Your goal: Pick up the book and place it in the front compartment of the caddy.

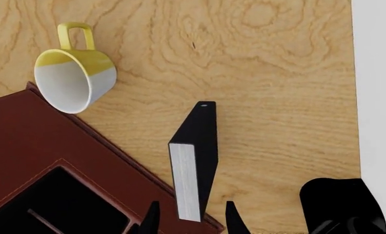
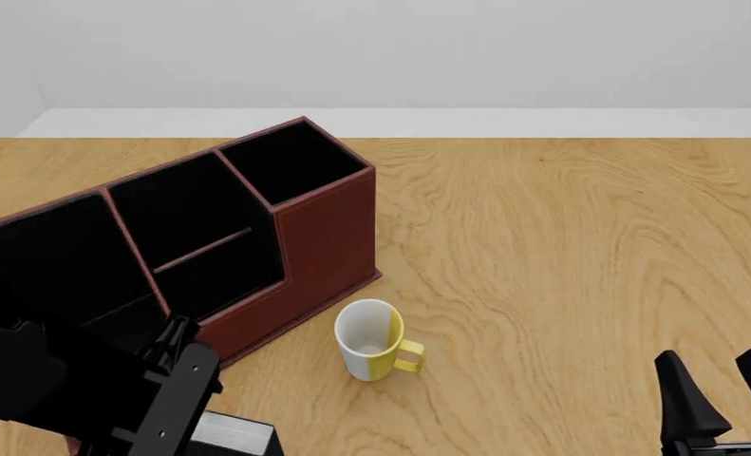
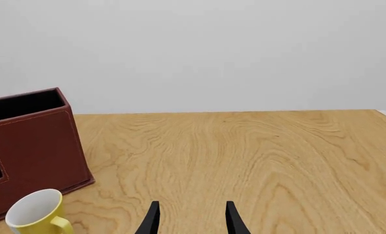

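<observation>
The book (image 1: 194,161), black-covered with white page edges, stands on its edge on the table beside the caddy's near corner. My left gripper (image 1: 193,219) is open above it, one finger on each side with a gap to both covers. From the front, only a bit of the book (image 2: 232,435) shows under the left arm (image 2: 159,394). The reddish-brown caddy (image 2: 318,242) with its black slots sits at the left, its lowest compartment (image 2: 128,323) nearest me. My right gripper (image 2: 726,391) hangs open and empty at the lower right, far from the book.
A white-and-yellow mug (image 2: 372,340) stands upright just right of the caddy's front corner, handle to the right. The table's edge (image 1: 355,97) runs close to the book in the left wrist view, with a black arm part (image 1: 339,204) near it.
</observation>
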